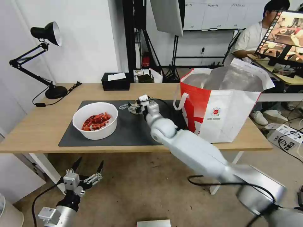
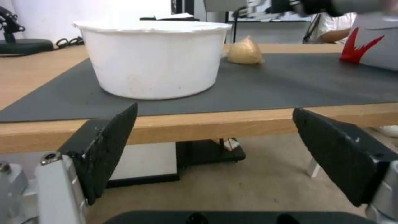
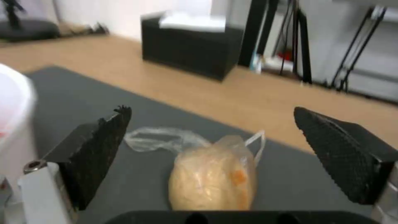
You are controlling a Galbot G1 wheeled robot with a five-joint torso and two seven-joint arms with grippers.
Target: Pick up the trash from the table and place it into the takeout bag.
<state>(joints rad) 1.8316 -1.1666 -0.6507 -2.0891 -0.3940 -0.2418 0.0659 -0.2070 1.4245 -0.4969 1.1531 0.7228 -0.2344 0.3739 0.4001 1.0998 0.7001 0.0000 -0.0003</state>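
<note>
Fingers (image 3: 338, 152) of the right gripper (image 3: 211, 137) spread wide above the bun (image 3: 213, 179), hidden from the head view.

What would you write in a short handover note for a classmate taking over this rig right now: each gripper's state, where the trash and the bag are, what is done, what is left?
Right gripper: open, reached over the dark mat, fingers above the bun in clear plastic, not closed on it.
Left gripper: open, parked in front of the table, about level with its top.
White bowl of crayfish shells: on the mat's left part, untouched.
Takeout bag: open, upright on the table's right end.
Done: nothing visibly bagged; the bag's inside cannot be seen.
Left: grasp the bun, bag it, then the bowl.
</note>
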